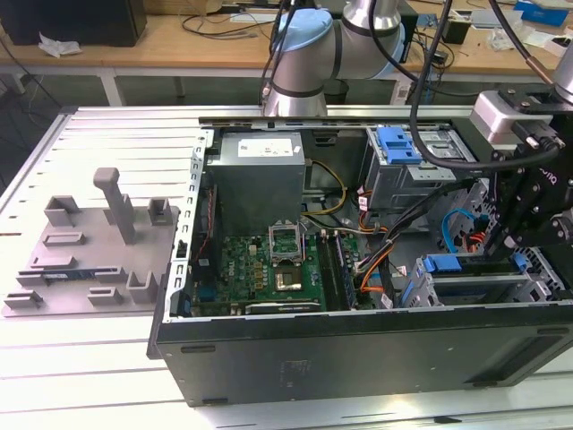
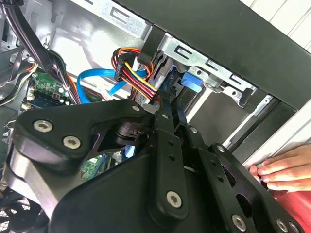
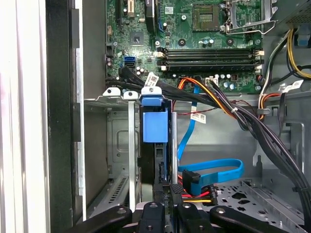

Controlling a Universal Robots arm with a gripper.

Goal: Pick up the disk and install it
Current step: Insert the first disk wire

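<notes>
Down at the front corner of the open computer case [image 1: 358,358], the pincer [image 3: 166,191] hung over the lower drive bay [image 3: 121,145], and the step in hand looked like the installing, not the picking up. The disk [image 3: 155,127] stood on edge in that bay, its blue carrier tab uppermost. The pincer's two black fingers [image 2: 167,116] sat drawn close together on the disk's near edge, nipping it as far as I could judge. Seating it would call for a straight push along the bay's metal rails, with no tilt.

Crowding the path were a blue data cable [image 3: 214,172] and a bundle of red, yellow and orange power leads [image 2: 133,73] just beside the disk, with black cabling [image 3: 252,126] draped across nearby. A person's hand [image 2: 284,170] was beyond the case's outer edge in the second wrist view. The motherboard [image 1: 269,269] lay well apart, and a grey fixture block [image 1: 94,251] sat on the table [image 1: 54,358] outside.
</notes>
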